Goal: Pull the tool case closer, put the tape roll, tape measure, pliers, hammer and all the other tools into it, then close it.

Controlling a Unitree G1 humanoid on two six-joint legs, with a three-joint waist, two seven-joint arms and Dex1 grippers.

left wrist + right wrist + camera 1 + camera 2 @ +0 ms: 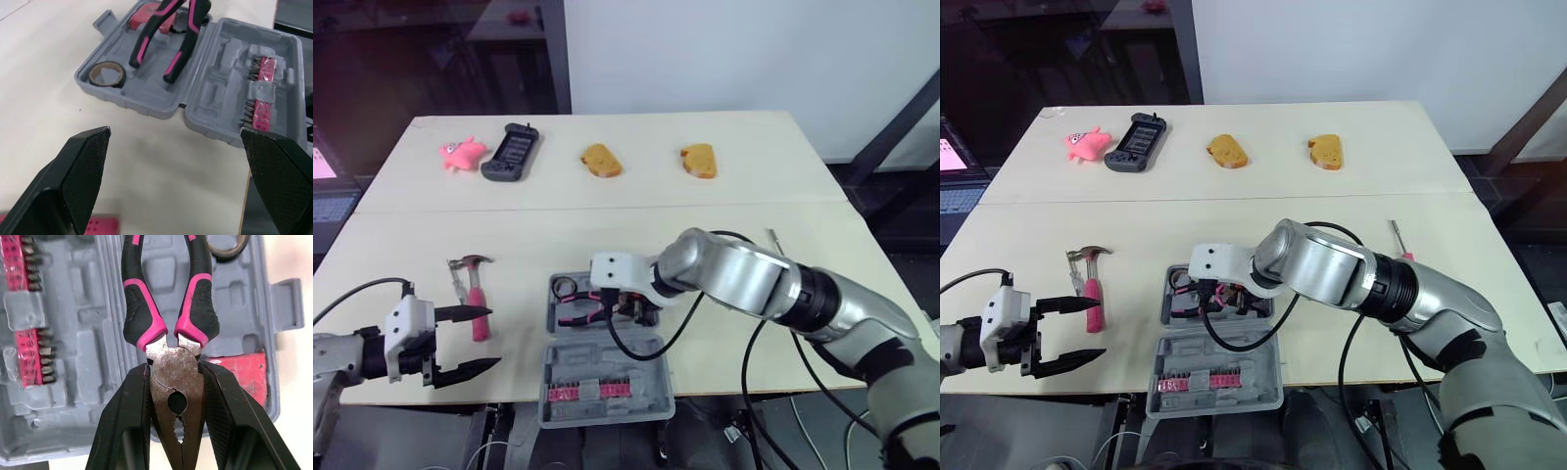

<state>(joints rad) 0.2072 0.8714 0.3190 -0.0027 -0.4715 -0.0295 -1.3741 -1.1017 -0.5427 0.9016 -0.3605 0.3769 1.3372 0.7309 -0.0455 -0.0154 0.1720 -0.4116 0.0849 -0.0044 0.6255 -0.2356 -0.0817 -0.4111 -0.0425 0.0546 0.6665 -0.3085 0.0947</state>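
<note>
on the pale table [607, 220], near its front edge, the grey tool case [578, 364] lies open and flat, the lid half nearest the robot and the tray half behind it. the lid holds two pink strips of screwdriver bits [264, 68] in its moulded slots. the tray holds the tape roll [121, 78] in one corner pocket and a red boxy tool [244, 372] in a pocket at the other end.

the right gripper [173, 372] hangs over the tray, its two black fingers clamped on the metal head of the pliers [195, 308]. the pink and black handles reach across the tray toward the tape roll. i cannot tell whether they touch the plastic.

the left gripper [494, 337] hovers over the front left of the table, well left of the case, fingers spread wide with nothing between them.

the hammer [476, 294] lies on the table just beside that gripper, head away from the robot, the end of its pink handle by the upper finger.

a slim tool [1398, 238] lies on the table behind the right arm.

along the far side stand a pink toy [460, 154], a black handheld console [512, 152] and two bread pieces [601, 161] [699, 161].
</note>
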